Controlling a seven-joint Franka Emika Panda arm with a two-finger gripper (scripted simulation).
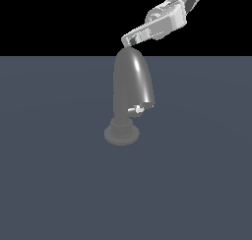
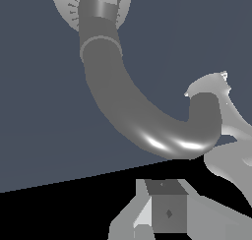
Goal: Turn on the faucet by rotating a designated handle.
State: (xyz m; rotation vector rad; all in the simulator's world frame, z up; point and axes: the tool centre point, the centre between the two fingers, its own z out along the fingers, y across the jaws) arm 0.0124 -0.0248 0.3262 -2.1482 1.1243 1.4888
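Note:
The faucet (image 1: 132,84) stands in the middle of the exterior view, a dark grey arched spout on a ribbed round base (image 1: 121,133). The handle (image 1: 138,108) is a tiny pale stub with a white tip, low on the spout's side toward the exterior view's right. My gripper (image 1: 127,41) hovers just above the top of the spout, far above the handle, its fingers together and holding nothing. In the wrist view the faucet (image 2: 113,86) curves away from its base, the handle (image 2: 211,85) shows as a pale piece beside the spout's end, and the gripper (image 2: 165,212) sits apart from both.
The faucet stands on a flat blue-grey floor (image 1: 54,185) that spreads out all around it. The white arm (image 1: 170,15) reaches in from the upper part of the exterior view's right.

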